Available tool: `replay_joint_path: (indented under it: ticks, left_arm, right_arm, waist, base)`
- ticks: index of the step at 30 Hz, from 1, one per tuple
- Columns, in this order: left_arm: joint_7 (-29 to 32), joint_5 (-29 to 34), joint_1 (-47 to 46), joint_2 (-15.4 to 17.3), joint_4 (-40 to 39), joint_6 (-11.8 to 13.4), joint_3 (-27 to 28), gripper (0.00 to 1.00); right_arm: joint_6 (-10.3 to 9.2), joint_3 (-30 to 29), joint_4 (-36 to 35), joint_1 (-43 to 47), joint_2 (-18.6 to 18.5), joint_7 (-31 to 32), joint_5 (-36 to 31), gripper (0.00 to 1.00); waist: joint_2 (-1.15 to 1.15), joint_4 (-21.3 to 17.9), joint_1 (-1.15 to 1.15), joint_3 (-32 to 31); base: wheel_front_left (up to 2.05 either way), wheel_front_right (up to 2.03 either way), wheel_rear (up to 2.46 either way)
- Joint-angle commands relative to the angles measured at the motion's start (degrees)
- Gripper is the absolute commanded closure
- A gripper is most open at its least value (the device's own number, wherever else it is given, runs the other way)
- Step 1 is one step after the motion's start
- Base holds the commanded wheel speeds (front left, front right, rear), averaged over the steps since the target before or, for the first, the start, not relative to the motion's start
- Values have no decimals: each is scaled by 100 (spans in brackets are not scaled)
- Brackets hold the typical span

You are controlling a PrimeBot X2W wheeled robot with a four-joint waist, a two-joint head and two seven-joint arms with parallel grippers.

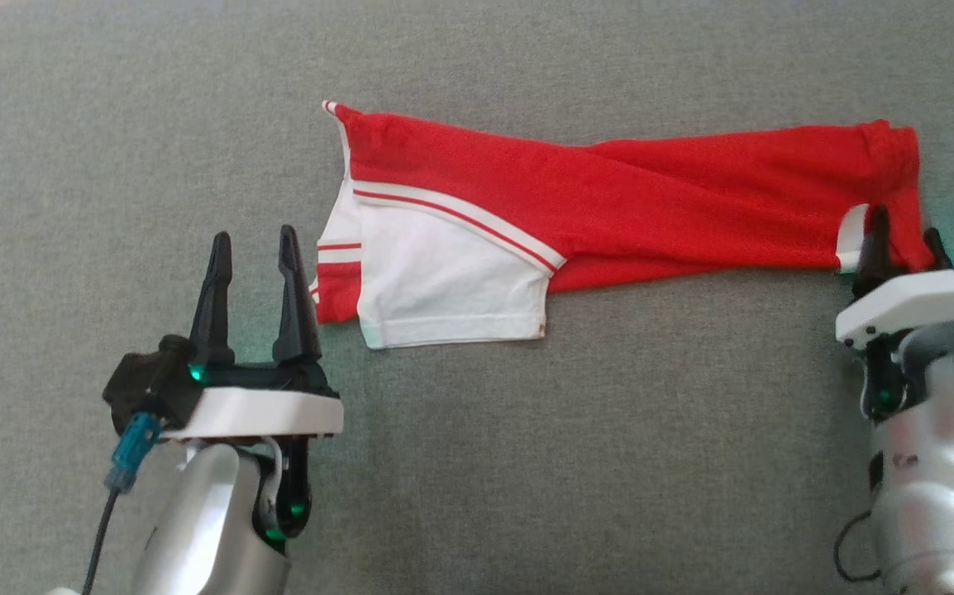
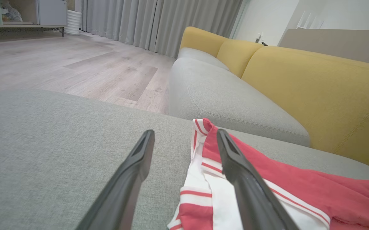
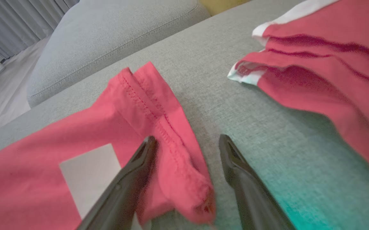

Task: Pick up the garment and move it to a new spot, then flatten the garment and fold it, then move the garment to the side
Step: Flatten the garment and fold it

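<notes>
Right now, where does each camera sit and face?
Head view: on the head, looking down at the garment on the grey cushion; left hand lower left, right hand far right.
Left wrist view: along its open fingers, over the garment's striped end toward the yellow sofa back.
Right wrist view: along its fingers at the garment's red hem.
Shared: every view shows the garment.

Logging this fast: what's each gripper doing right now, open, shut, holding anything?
Left gripper: open, holding nothing, at the white end of the garment.
Right gripper: open, fingers either side of the garment's red end, not clamped.
</notes>
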Motion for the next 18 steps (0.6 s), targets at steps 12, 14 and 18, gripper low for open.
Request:
replay_joint_path:
  ticks: [12,14,18]
  left_arm:
    - [-29,63,-283,23,-109,36,245,0]
    - [-29,70,-248,23,-111,32,263,0]
    - [-29,104,-170,23,-320,54,364,0]
  right_arm:
    - [-4,95,992,-685,-41,-314,-511,100]
    - [-4,43,991,-681,-101,-428,-557,100]
    - [-4,-107,844,-631,-362,-548,-532,100]
  waist:
    - [0,-26,-1,-26]
    - [0,-77,-1,-121]
    - [0,-184,-1,-283]
  base:
    - [0,0,0]
    - [0,0,0]
    - [0,0,0]
